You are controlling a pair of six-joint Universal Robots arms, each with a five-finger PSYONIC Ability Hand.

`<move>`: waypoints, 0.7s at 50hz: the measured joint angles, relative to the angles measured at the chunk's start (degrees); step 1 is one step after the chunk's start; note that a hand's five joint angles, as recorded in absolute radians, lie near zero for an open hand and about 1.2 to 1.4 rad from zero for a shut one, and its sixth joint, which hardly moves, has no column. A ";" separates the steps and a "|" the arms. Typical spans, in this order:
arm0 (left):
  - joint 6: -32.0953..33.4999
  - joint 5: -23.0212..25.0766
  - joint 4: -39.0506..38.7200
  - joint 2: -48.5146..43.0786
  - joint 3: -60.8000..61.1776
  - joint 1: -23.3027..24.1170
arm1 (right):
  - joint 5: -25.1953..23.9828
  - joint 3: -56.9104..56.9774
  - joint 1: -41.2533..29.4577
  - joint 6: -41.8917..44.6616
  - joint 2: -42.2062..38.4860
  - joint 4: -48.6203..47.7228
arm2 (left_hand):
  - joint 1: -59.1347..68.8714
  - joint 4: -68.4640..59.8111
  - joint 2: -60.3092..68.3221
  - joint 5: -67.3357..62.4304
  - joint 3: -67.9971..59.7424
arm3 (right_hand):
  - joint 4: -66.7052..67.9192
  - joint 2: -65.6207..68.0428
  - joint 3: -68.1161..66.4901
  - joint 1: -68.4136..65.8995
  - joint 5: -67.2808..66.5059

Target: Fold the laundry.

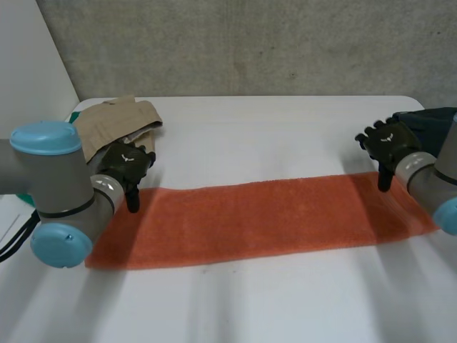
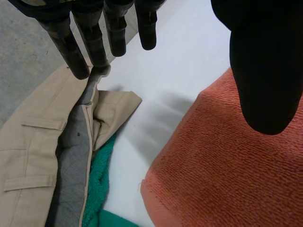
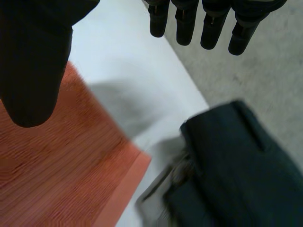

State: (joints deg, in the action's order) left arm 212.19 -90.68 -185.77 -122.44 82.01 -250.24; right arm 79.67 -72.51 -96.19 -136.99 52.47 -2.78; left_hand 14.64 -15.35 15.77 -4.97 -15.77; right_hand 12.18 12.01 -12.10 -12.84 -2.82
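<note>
You have the orange towel (image 1: 250, 221) lying flat as a long strip across the white worktop (image 1: 285, 128), with one short end by each arm. Your left robot hand (image 1: 127, 166) hangs over the towel's far left corner with its fingers (image 2: 75, 42) straight, its thumb spread wide and nothing in its hold, just beside the beige trousers (image 1: 114, 121), which have a green cloth (image 2: 99, 182) at their edge. Your right robot hand (image 1: 385, 143) hovers above the far right corner, likewise spread and empty, near a dark garment (image 3: 236, 165) at the worktop's edge.
</note>
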 measured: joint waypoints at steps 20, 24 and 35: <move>-10.06 2.82 -6.38 14.96 13.11 1.62 | -14.23 -20.65 16.38 1.47 11.49 3.37 | 0.00 0.00 0.00 0.00 0.00 | 10.62 9.80 -10.71 -9.70 -11.01; -10.65 2.97 -6.99 15.01 13.65 2.34 | -14.15 -20.96 16.63 2.48 8.45 -0.22 | 0.00 0.00 0.00 0.00 0.00 | 15.91 15.82 -15.89 -15.61 -15.66; -10.56 2.84 -7.92 15.56 14.54 3.32 | -9.07 -20.81 19.82 3.27 5.73 -8.43 | 0.00 0.00 0.00 0.00 0.00 | 56.22 55.59 -55.80 -50.70 -53.04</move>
State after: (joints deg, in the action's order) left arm 201.63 -87.84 -193.69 -106.88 96.55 -246.92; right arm 70.59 -93.33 -76.37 -133.72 58.20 -11.21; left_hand 14.65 -15.35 15.77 -4.98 -15.77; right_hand 68.41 67.60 -67.91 -63.53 -55.86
